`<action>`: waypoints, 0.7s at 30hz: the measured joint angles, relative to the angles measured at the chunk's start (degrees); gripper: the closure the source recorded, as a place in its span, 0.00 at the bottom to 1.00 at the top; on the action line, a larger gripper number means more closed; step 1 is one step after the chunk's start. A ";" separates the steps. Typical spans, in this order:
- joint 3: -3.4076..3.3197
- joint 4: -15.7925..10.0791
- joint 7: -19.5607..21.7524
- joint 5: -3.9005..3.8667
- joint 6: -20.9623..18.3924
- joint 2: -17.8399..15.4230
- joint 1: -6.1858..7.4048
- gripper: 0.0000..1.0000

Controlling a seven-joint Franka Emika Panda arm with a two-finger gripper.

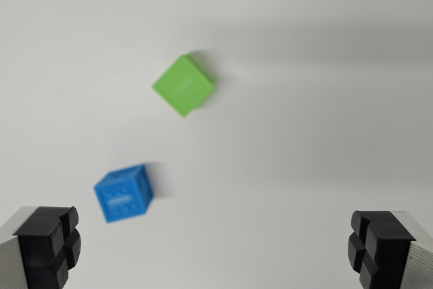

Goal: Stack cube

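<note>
Below everything lies a plain white table surface (304, 133), which fills the whole wrist view and carries soft grey shadows. Next in size is the gripper (215, 248), seen only by its two black finger pads (51, 241) at the bottom corners of the view, each on a grey metal finger. The fingers stand wide apart, with bare table between them, and they hold nothing. The green cube (183, 84) rests on the table far beyond the fingers, a little nearer to the finger on the wrist view's left than to the other one, and it is turned so that one corner points toward the fingers. The blue cube (124, 193) lies much closer, just above and beside the pad on the wrist view's left, not touching it. Both cubes are well apart from each other, and both look slightly blurred.
</note>
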 joint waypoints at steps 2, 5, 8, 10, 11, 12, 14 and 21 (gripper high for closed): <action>0.00 0.00 0.00 0.00 0.00 0.00 0.00 0.00; 0.00 0.00 0.00 0.00 0.00 0.00 0.00 0.00; 0.00 0.00 0.00 0.00 0.00 0.00 0.00 0.00; 0.00 0.00 0.00 0.00 0.00 0.00 0.00 0.00; 0.00 0.00 0.00 0.00 0.00 0.00 0.00 0.00; 0.00 0.00 0.00 0.00 0.00 0.00 0.00 0.00; 0.00 -0.02 -0.02 0.00 0.00 0.01 0.00 0.00; 0.06 -0.24 -1.21 0.00 0.39 0.40 0.06 0.00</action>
